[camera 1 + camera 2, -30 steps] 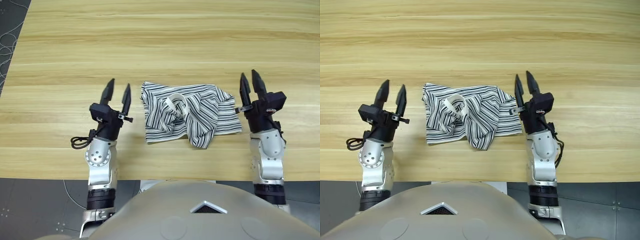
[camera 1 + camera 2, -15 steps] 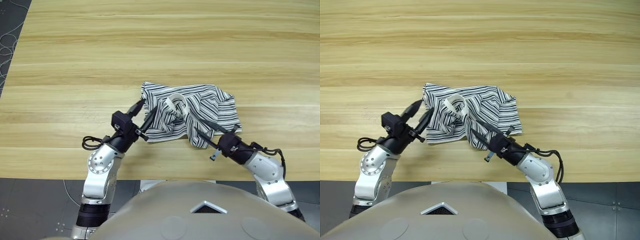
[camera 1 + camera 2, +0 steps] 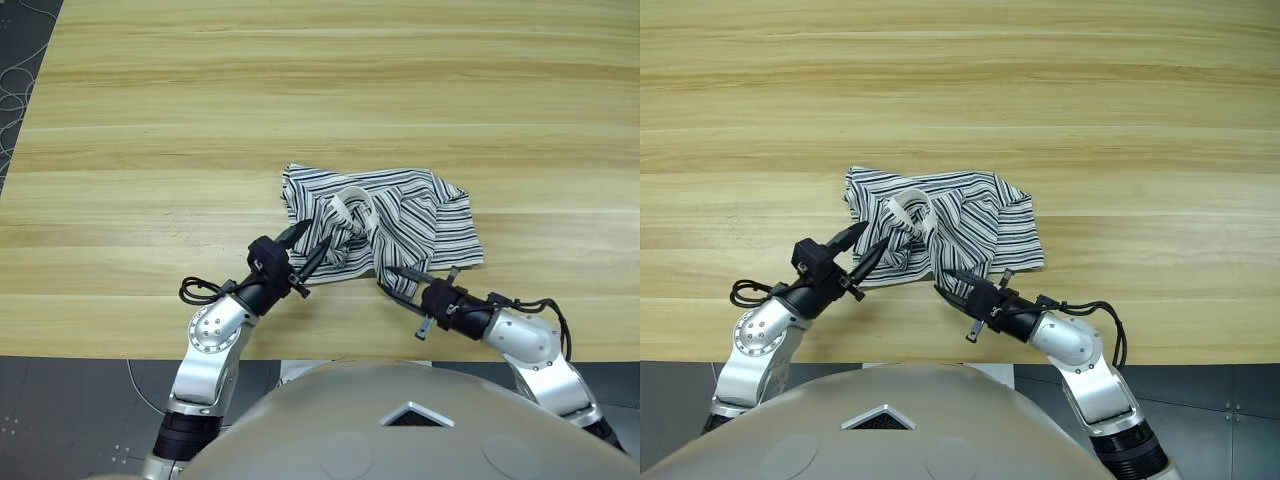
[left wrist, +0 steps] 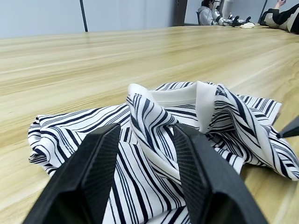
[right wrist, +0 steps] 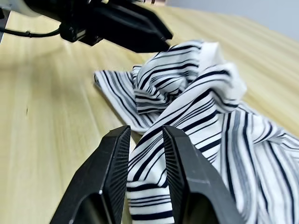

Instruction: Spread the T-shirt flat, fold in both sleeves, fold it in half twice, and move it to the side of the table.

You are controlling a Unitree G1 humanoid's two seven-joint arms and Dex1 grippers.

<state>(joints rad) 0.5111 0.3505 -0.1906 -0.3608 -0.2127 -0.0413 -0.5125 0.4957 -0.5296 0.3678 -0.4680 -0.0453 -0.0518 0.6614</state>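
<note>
Wooden table (image 3: pixel 300 80) under crumpled striped T-shirt (image 3: pixel 405 215)

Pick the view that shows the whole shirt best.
Left eye view: the crumpled shirt shows almost its full outline on the table. Right eye matches it. Both wrist views catch its near folds, cropped.

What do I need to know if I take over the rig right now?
Left gripper: open, low on the table, tips at the T-shirt's near left edge.
Right gripper: open, low, tips at the shirt's near edge, right of the middle.
T-shirt: crumpled heap mid-table, collar on top.
Done: nothing yet; neither gripper has clamped.
Left: spread flat, fold both sleeves, halve twice, move to the side.
</note>
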